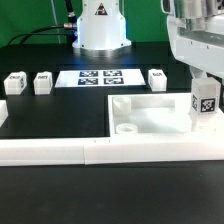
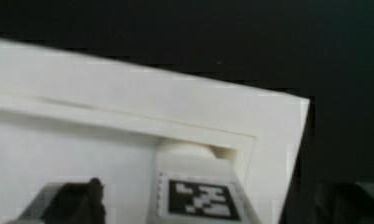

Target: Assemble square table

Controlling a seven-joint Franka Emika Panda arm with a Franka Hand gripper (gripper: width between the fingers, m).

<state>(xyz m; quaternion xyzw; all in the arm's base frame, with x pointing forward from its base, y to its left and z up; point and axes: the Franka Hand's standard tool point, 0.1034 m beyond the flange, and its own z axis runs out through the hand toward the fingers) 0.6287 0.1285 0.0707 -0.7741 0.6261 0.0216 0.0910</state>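
White leg post (image 1: 205,100) between parted fingers (image 2: 72,200)

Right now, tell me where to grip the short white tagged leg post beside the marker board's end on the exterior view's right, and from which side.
Grip the short white tagged leg post across its two side faces, probably coming straight down. It sits alone, apart from the marker board and the white square plastic slab, leaving the jaws room either side.

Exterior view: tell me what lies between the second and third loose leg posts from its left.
The marker board lies between the second leg post and the third leg post; only the exterior view shows it.
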